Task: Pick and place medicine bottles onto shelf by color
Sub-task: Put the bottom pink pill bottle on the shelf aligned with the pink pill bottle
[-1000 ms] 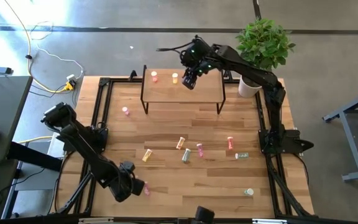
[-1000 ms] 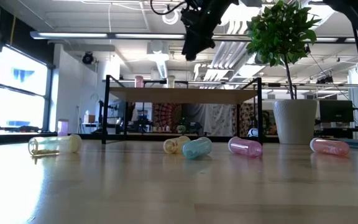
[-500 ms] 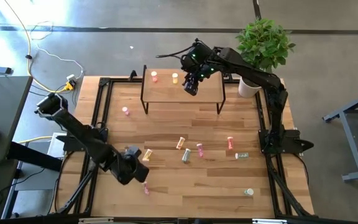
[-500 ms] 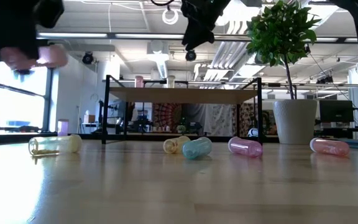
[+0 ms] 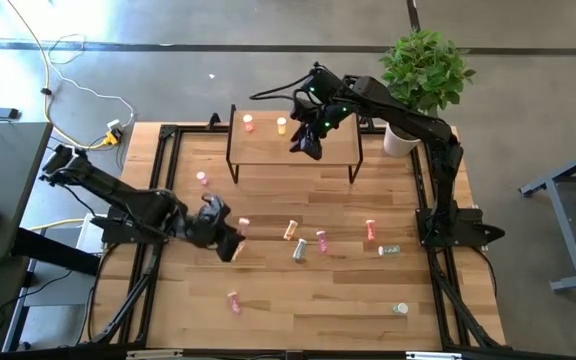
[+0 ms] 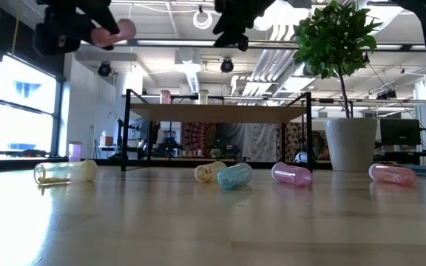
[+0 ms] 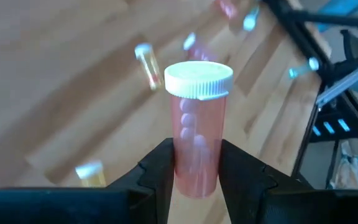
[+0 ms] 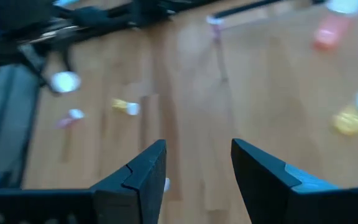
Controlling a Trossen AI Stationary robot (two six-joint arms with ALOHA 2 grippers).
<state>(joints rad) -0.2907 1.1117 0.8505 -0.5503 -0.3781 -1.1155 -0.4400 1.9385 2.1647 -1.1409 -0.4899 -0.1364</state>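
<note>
Over the wooden table (image 5: 298, 290), the left gripper (image 7: 194, 171) clamps a pink white-capped bottle (image 7: 197, 130), base visible; the right gripper (image 8: 194, 165) hangs with fingers apart.

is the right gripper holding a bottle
No, the right gripper is open over the shelf with nothing between its fingers.

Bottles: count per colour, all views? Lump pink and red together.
Pink/red bottles: 6, one in the left gripper
Yellow bottles: 3
Pale green bottles: 3
Total: 12
</note>
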